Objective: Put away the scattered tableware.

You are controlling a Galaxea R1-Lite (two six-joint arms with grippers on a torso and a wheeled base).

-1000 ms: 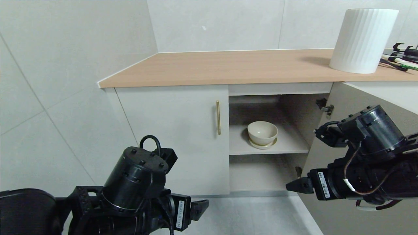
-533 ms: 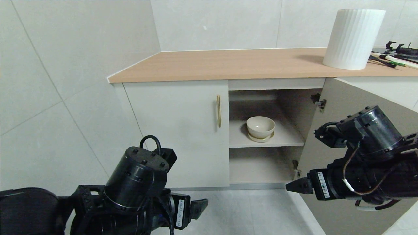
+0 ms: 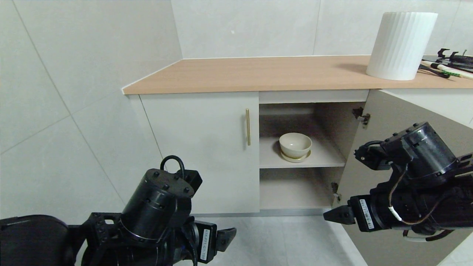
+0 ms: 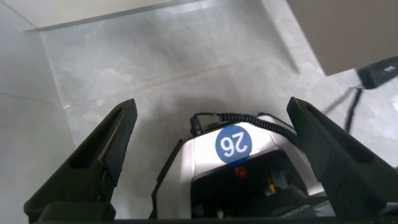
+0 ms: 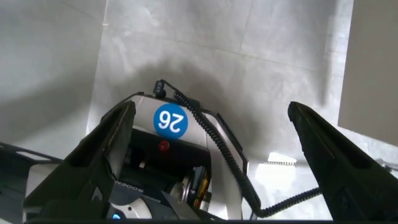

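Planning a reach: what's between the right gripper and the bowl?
In the head view, just bare floor and shelf lie between right gripper and bowl.

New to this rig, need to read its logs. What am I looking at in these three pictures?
A two-armed robot on wheels. The wide picture comes from its head camera: the left pincer and right pincer hang low before a cabinet. Its right door stands open; a bowl sits on a saucer on the upper shelf. A white ribbed cylinder stands on the counter. The other two pictures come from wrist cameras, looking down at the floor through each open pincer. Neither holds anything.
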